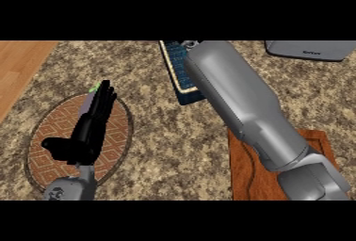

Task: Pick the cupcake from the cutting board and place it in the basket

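The wooden cutting board [254, 181] lies at the lower right with no cupcake showing on it; my right forearm [240, 106] covers part of it. That forearm reaches up and to the left over the dark blue basket [179, 77] with its woven lining. Only a small dark bit of my right hand [189, 44] shows at the forearm's far end above the basket, and whatever it holds is hidden. No cupcake is visible anywhere. My left hand [90, 129] rests at the left, open, fingers straight and pointing up.
Under my left hand lies a brown plate [49, 136] with a diamond pattern. A small grey and green object [93, 89] peeks out by that hand's fingertips. A grey appliance [309, 49] sits at the top right. A wooden floor strip [17, 66] borders the counter at the left.
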Controlling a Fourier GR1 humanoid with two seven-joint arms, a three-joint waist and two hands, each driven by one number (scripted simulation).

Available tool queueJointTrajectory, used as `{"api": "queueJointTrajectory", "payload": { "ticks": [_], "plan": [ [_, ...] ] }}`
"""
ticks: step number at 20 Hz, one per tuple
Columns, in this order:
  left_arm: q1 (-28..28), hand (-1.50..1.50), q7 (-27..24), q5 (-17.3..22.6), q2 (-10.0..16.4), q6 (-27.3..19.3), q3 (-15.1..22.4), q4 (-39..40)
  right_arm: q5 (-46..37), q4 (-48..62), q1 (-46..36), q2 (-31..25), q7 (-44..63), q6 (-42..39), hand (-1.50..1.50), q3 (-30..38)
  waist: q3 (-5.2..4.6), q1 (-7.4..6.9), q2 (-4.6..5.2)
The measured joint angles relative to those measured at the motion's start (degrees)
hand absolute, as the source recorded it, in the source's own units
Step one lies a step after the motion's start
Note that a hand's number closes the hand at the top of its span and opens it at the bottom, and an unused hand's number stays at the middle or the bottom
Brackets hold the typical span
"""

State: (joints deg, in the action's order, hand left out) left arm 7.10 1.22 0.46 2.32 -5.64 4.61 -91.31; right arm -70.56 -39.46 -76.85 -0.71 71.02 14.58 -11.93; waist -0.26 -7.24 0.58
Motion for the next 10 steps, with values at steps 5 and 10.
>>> {"api": "queueJointTrajectory", "payload": {
  "ticks": [5, 10],
  "plan": [
    [-1.4, 0.0, -0.4, -0.1, -0.3, -0.2, 0.3, -1.0, 2.3, 2.3, 2.0, 0.0, -0.1, 1.1, 1.5, -1.7, 0.07, 0.73, -0.04],
    [-1.9, 0.0, -0.9, 0.1, 0.0, -0.3, -0.5, -0.9, 4.2, 3.3, 2.8, 0.0, -0.3, 2.8, 1.5, -3.0, 0.1, 1.43, -0.06]
  ]
}}
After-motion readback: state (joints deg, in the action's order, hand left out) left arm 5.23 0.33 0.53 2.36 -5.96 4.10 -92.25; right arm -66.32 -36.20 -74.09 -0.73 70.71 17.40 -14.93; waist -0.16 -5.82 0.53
